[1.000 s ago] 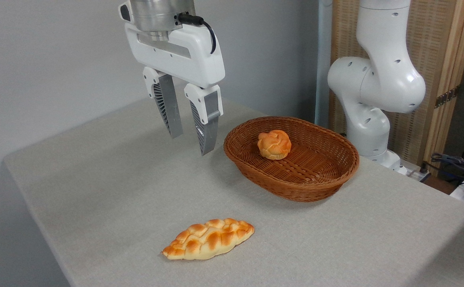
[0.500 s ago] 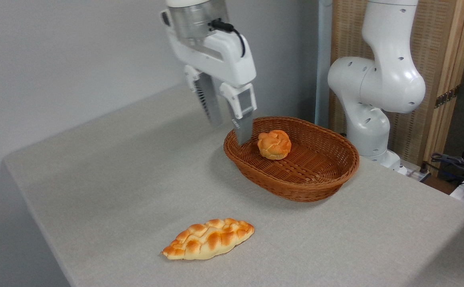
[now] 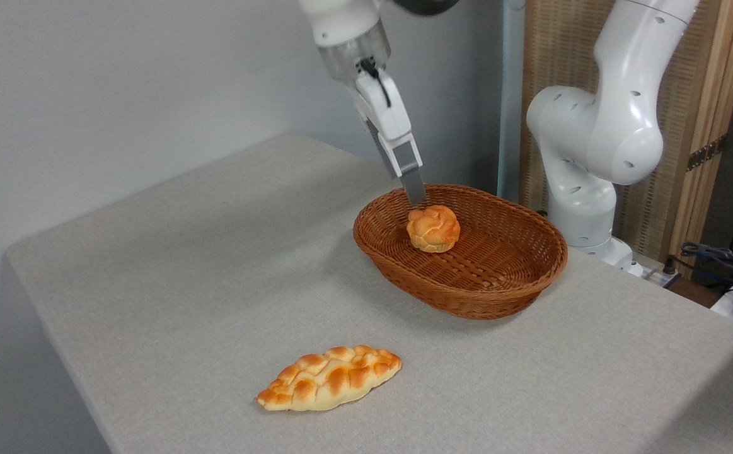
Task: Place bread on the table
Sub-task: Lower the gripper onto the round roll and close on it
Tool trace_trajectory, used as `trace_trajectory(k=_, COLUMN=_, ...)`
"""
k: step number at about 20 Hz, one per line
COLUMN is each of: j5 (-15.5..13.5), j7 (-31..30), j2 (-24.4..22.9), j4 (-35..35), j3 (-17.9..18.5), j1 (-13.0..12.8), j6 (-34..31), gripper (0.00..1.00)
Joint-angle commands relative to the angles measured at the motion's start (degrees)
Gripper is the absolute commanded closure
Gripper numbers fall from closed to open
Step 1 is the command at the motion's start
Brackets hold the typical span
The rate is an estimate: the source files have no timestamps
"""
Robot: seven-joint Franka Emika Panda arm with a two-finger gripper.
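Bread [image 3: 433, 228]: sits inside the wicker basket [image 3: 517, 287], toward its 10 o'clock end.
Jaws [image 3: 415, 197]: seen edge-on, gap hidden, so opening cannot be told; nothing visibly held.
Relation: bread lies just at 5 o'clock of the fingertip.
Worktop [image 3: 171, 271]: braided loaf [image 3: 330, 377] lies well apart.

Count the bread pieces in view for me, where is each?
2. A round knotted bun sits in the wicker basket, just under the gripper. A braided loaf lies on the table near the front edge. None looks hidden.
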Motion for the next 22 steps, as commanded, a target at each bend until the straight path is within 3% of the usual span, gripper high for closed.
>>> trace_trajectory(k=1, j5=0.57, j7=0.99, j2=-4.62, j4=-8.97, j3=1.12, j1=-5.09, j6=4.75, gripper=0.0)
trace_trajectory(k=4, j5=1.01, j7=1.08, j2=-5.33, j4=-13.02, j3=1.2, j1=-5.97, j6=8.71, gripper=0.0)
trace_trajectory(k=8, j5=4.7, j7=1.17, j2=-5.16, j4=-14.88, j3=1.2, j1=-5.97, j6=10.3, gripper=0.0)
trace_trajectory(k=13, j5=4.97, j7=1.17, j2=-4.89, j4=-16.72, j3=1.2, j1=-6.06, j6=13.64, gripper=0.02)
trace_trajectory(k=17, j5=4.97, j7=1.43, j2=-4.72, j4=-16.81, j3=1.12, j1=-6.06, j6=13.99, gripper=0.58)
trace_trajectory(k=18, j5=4.97, j7=2.47, j2=-4.72, j4=-16.73, j3=1.12, j1=-6.06, j6=14.08, gripper=0.65)
trace_trajectory(k=22, j5=4.97, j7=3.98, j2=-4.8, j4=-16.55, j3=1.82, j1=-6.06, j6=13.91, gripper=0.74)
